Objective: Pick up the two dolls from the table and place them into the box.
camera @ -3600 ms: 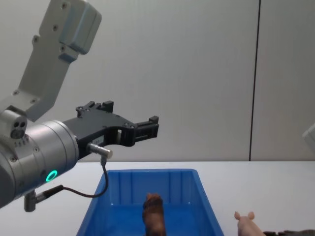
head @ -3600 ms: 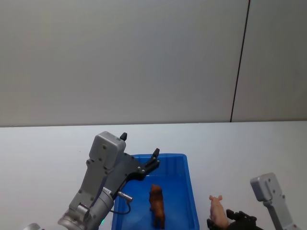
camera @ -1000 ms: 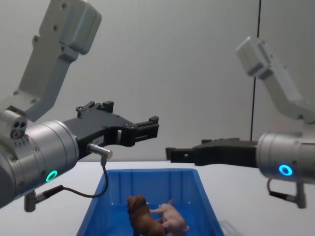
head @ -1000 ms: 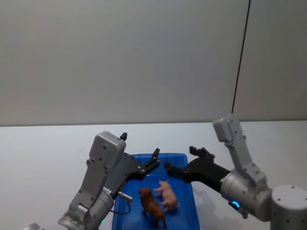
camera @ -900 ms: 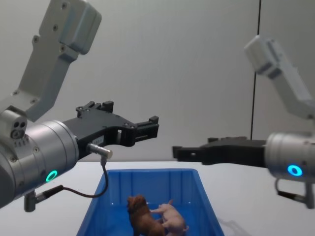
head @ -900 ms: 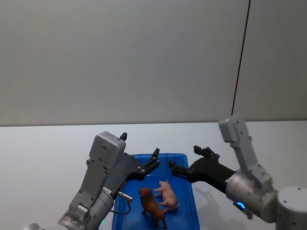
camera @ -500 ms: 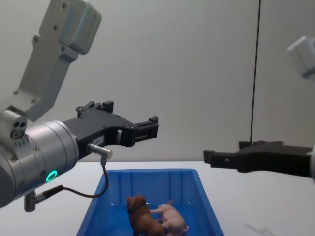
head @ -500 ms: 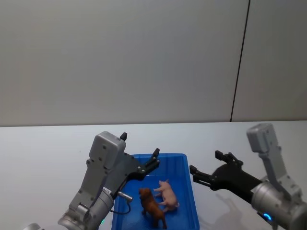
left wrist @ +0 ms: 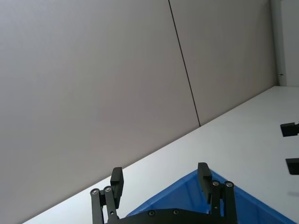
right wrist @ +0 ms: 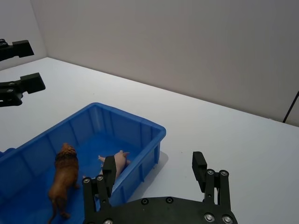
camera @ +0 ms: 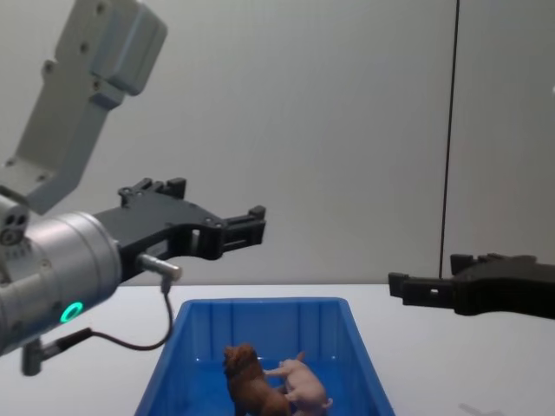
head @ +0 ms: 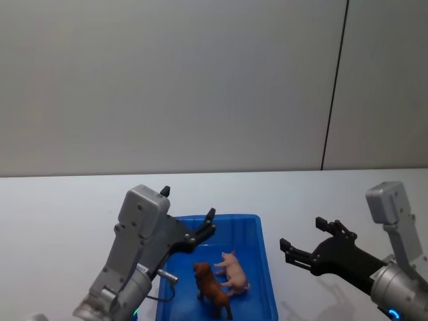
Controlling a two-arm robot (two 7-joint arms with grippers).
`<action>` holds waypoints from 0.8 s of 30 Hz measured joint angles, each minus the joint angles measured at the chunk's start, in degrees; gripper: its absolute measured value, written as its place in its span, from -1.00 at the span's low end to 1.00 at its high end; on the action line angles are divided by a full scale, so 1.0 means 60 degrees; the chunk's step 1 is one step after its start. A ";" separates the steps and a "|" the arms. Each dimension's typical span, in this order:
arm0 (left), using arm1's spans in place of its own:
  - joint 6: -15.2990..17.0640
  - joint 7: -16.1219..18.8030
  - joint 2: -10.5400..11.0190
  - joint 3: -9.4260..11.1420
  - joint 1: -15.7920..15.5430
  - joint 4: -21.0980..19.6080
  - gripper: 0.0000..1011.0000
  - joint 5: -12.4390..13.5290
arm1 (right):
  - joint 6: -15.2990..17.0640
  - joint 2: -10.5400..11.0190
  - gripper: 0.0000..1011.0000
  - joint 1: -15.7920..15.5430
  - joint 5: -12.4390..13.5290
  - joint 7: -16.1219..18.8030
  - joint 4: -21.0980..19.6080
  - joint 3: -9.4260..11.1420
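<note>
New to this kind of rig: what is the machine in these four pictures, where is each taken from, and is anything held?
This is a two-armed robot at a white table. One picture looks down from its head, one across from its chest, one from each wrist. A blue box on the table holds a brown lion and a pink pig. The left gripper hovers above the box's left edge, the right gripper over the table right of it. Both are open and empty.
</note>
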 joint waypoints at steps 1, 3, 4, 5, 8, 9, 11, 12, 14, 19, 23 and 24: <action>0.0057 0.0072 0.0071 -0.0029 0.0070 -0.0085 0.98 0.0002 | -0.0005 0.0013 0.98 -0.0015 0.0007 0.0002 -0.0014 0.0005; 0.0109 0.0152 0.0168 -0.0064 0.0161 -0.0194 0.98 -0.0002 | -0.0013 0.0039 0.98 -0.0041 0.0017 0.0007 -0.0038 0.0013; 0.0142 0.0207 0.0217 -0.0082 0.0207 -0.0246 0.98 -0.0012 | -0.0015 0.0047 0.98 -0.0052 0.0021 0.0009 -0.0048 0.0018; 0.0166 0.0254 0.0265 -0.0099 0.0253 -0.0300 0.98 -0.0022 | -0.0021 0.0069 0.98 -0.0074 0.0031 0.0013 -0.0068 0.0028; 0.0300 0.0558 0.0611 -0.0202 0.0607 -0.0627 0.98 -0.0142 | -0.0030 0.0103 0.98 -0.0113 0.0047 0.0019 -0.0101 0.0045; 0.0300 0.0558 0.0611 -0.0202 0.0607 -0.0627 0.98 -0.0142 | -0.0032 0.0109 0.98 -0.0122 0.0051 0.0020 -0.0110 0.0048; 0.0364 0.0789 0.0822 -0.0268 0.0837 -0.0847 0.98 -0.0272 | -0.0038 0.0131 0.98 -0.0141 0.0059 0.0023 -0.0129 0.0056; 0.0392 0.0939 0.0962 -0.0310 0.0999 -0.0974 0.98 -0.0350 | -0.0039 0.0134 0.98 -0.0146 0.0062 0.0024 -0.0134 0.0058; 0.0422 0.1138 0.1173 -0.0363 0.1247 -0.1141 0.98 -0.0469 | -0.0042 0.0150 0.98 -0.0164 0.0070 0.0027 -0.0150 0.0065; 0.0434 0.1524 0.1549 -0.0449 0.1748 -0.1401 0.98 -0.0741 | -0.0047 0.0172 0.98 -0.0189 0.0082 0.0033 -0.0172 0.0076; 0.0401 0.1777 0.1804 -0.0501 0.2121 -0.1542 0.98 -0.0928 | -0.0051 0.0187 0.98 -0.0204 0.0088 0.0037 -0.0192 0.0081; 0.0372 0.1874 0.1879 -0.0518 0.2252 -0.1575 0.98 -0.1011 | -0.0052 0.0190 0.98 -0.0207 0.0088 0.0036 -0.0194 0.0082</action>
